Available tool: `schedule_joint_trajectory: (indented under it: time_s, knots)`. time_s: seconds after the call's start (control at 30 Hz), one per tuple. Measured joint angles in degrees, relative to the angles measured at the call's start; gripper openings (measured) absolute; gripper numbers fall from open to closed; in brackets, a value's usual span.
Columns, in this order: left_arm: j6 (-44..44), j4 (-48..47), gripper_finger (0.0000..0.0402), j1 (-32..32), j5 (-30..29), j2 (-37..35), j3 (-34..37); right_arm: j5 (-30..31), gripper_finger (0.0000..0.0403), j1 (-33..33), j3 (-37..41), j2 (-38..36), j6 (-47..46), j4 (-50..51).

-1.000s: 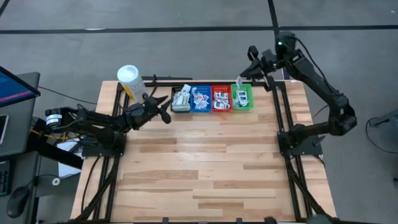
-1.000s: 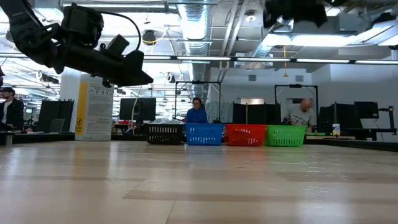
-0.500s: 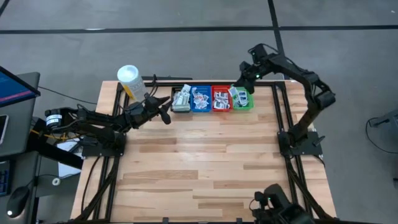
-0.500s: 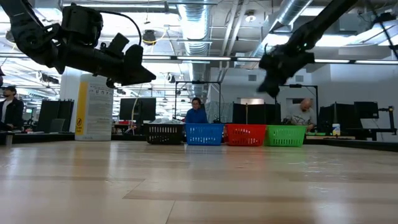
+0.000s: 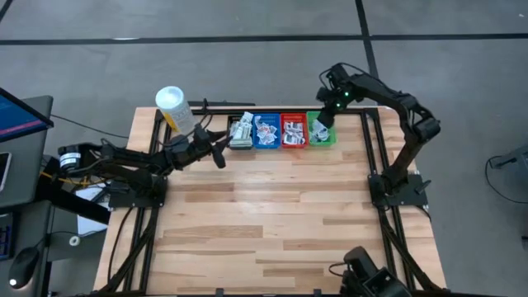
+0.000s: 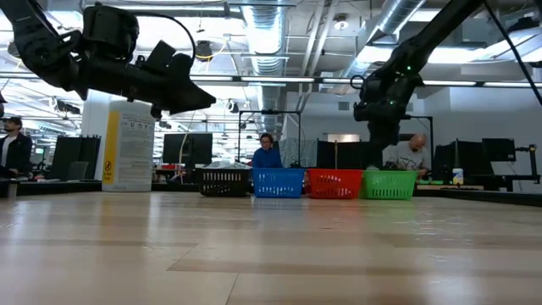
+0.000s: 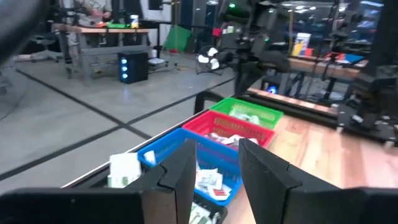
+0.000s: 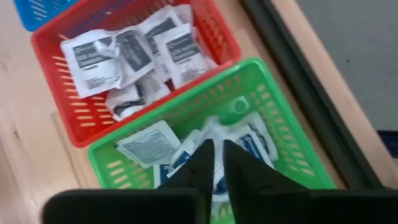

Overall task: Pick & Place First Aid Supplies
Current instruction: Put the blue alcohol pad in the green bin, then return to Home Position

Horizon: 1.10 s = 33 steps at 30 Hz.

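Four small plastic bins in a row at the table's far edge: black, blue, red, green, the last three strewn with small flat white first aid packets. Right gripper reaching in over the green bin, arm bent sharply at the elbow, fingers nearly pressed together, tips just above the packets. Left gripper stretched out beside the black bin, fingers spread, pinching nothing.
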<state>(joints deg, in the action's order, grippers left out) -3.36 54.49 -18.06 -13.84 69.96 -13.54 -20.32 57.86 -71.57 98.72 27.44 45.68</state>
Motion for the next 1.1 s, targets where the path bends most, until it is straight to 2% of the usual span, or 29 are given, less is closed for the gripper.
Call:
schedule_joint_trajectory:
  time_s: [0.2, 0.37, 0.5, 0.7, 0.83, 0.97, 1.1]
  knots:
    - [-0.27, -0.64, 0.0121, 0.09, 3.90, -2.10, 0.00, 2.65, 0.0097, -0.91, -0.02, -2.55, -1.74, 0.14]
    - [-5.92, -9.31, 0.0121, 1.65, 5.85, -9.44, 0.02, 0.24, 0.0133, -1.54, -0.02, -6.54, -4.83, 0.27]
    - [-9.55, -20.97, 0.0121, 5.39, 5.91, -19.98, 0.04, -6.37, 0.0130, -4.07, 1.28, -12.92, -7.21, -4.52]
    - [-14.10, -37.52, 0.0108, 14.58, 4.03, -36.00, 0.04, -5.29, 0.0102, -10.43, 8.31, -25.38, -14.87, -12.21]
    - [-16.77, -46.38, 0.0092, 22.30, 1.33, -42.99, 0.04, -5.16, 0.0098, -14.06, 14.15, -33.51, -17.61, -13.49]
    - [-16.18, -50.20, 0.0080, 29.50, 0.45, -49.37, 0.87, -5.22, 0.0098, -16.47, 21.01, -41.65, -22.62, -17.07]
    - [-13.91, -50.14, 0.0067, 34.86, -4.68, -57.16, 3.40, -5.09, 0.0098, -18.78, 27.66, -50.11, -26.05, -22.73]
